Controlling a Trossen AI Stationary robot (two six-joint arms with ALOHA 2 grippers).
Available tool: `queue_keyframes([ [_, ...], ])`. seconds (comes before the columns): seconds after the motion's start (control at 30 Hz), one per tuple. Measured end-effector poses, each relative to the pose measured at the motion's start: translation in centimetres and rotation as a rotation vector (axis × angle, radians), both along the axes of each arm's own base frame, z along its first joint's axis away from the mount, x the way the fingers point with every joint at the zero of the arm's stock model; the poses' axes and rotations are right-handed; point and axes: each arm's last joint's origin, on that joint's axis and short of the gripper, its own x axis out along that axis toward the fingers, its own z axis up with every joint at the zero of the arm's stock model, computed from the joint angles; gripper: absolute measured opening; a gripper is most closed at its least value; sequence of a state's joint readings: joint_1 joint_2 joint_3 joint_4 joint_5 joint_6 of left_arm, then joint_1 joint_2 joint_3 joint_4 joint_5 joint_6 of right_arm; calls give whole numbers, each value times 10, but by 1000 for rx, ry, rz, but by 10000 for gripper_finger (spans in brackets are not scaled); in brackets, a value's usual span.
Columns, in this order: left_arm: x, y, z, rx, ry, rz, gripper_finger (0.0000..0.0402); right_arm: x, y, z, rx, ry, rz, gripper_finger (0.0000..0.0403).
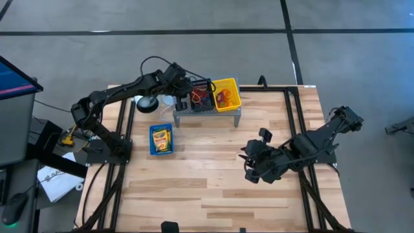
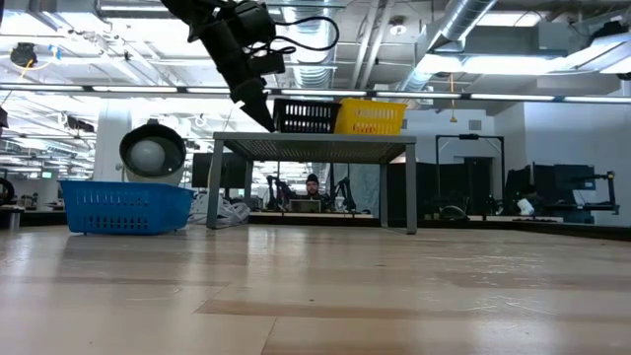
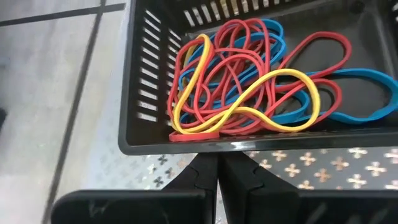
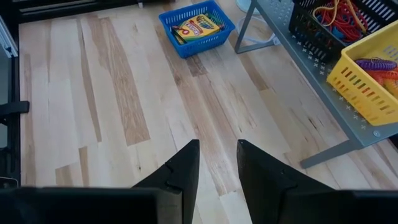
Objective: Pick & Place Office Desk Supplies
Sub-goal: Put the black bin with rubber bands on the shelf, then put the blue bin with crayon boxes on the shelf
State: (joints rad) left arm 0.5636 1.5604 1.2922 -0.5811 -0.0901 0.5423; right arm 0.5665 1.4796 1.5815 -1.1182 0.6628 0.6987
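The left claw (image 3: 217, 177) is pressed together and holds nothing, poised just outside the near wall of the black bin (image 3: 134, 81) on the grey perforated shelf (image 1: 207, 111). Just beyond its tips, inside that bin, lies a tangle of red, blue and yellow rubber bands (image 3: 249, 81). Past the black bin sits the yellow bin (image 1: 227, 94), touching it and holding more bands. The right claw (image 4: 217, 163) hangs over bare desk (image 1: 213, 181), fingers spread, empty; well ahead of it a crayon box (image 4: 196, 27) lies in the blue bin (image 4: 225, 31).
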Motion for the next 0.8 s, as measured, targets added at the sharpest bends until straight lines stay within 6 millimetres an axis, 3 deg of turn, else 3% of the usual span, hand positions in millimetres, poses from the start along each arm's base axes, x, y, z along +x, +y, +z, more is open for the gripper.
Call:
queue_keyframes([
  [0.47,3,-5,0,-23,-11,-26,2,0,0,0,6,-3,3,103],
  [0.8,-7,-8,-1,-31,70,33,2,1,-1,0,7,-3,-4,103],
])
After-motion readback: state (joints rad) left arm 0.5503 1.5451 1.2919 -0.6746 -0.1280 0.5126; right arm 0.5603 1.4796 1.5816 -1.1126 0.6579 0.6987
